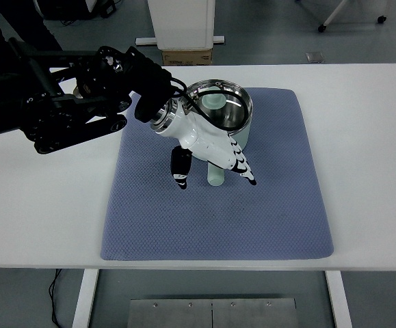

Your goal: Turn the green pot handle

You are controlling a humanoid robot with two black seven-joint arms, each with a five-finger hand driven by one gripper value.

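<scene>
Head view. The green pot [219, 116] stands on the far half of the blue mat [280, 205] that covers the middle of the white bench [368, 157]; its shiny steel inside faces up, and its pale green handle [215, 175] points from the pot toward the mat's near edge. The left hand [208, 147], white with black-tipped fingers [244, 169], reaches in from the mat's left side and lies over the near wall of the pot and the root of the handle. Its fingers are extended and slightly spread on the handle's right, the thumb [180, 169] hangs on the handle's left, and the handle lies between them; contact with the handle cannot be told
</scene>
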